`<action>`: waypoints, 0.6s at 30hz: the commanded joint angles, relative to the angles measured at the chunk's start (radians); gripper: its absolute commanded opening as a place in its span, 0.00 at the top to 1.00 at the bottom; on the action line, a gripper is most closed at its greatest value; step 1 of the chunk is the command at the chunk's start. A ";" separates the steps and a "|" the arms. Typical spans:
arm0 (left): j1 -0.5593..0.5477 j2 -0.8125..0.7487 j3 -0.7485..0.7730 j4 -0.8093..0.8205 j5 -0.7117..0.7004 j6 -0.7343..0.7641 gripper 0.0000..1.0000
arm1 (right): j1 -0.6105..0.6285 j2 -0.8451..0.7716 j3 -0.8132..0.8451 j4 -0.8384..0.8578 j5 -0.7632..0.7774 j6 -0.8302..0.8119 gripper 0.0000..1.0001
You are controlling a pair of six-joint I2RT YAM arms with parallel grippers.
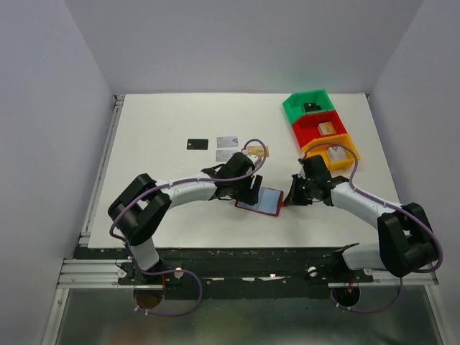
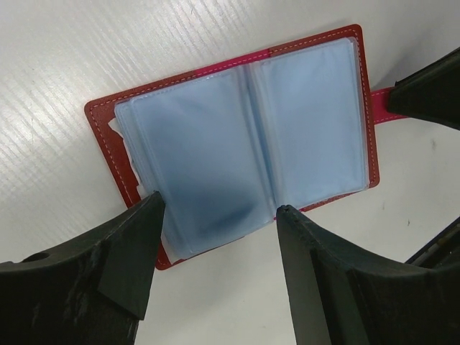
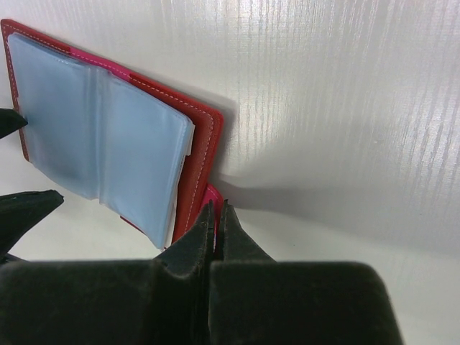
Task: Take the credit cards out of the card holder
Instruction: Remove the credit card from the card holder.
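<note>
The card holder (image 1: 262, 202) lies open on the table, a dark red wallet with light blue sleeves facing up (image 2: 244, 136). My left gripper (image 2: 219, 208) is open, its fingers either side of the near edge of the left-hand sleeves; in the top view it (image 1: 249, 192) is at the wallet's left edge. A dark patch shows through that sleeve; I cannot tell if it is a card. My right gripper (image 3: 217, 205) is shut on the wallet's snap tab (image 3: 214, 194). One black card (image 1: 198, 144), two silver cards (image 1: 227, 140) and a gold card (image 1: 257, 151) lie behind the arms.
Green (image 1: 291, 108), red (image 1: 298, 129) and orange (image 1: 352, 152) bins with small items stand in a row at the back right. The right arm's cable loops over the orange bin. The table's near edge is just below the wallet.
</note>
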 commanded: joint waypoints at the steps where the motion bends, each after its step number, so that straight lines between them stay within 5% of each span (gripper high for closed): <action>1: 0.003 0.023 0.025 0.012 0.056 0.001 0.25 | -0.006 0.000 0.017 0.003 -0.012 0.009 1.00; 18: -0.019 0.079 0.077 0.040 0.218 0.045 0.27 | -0.006 0.006 0.014 0.007 -0.024 0.012 1.00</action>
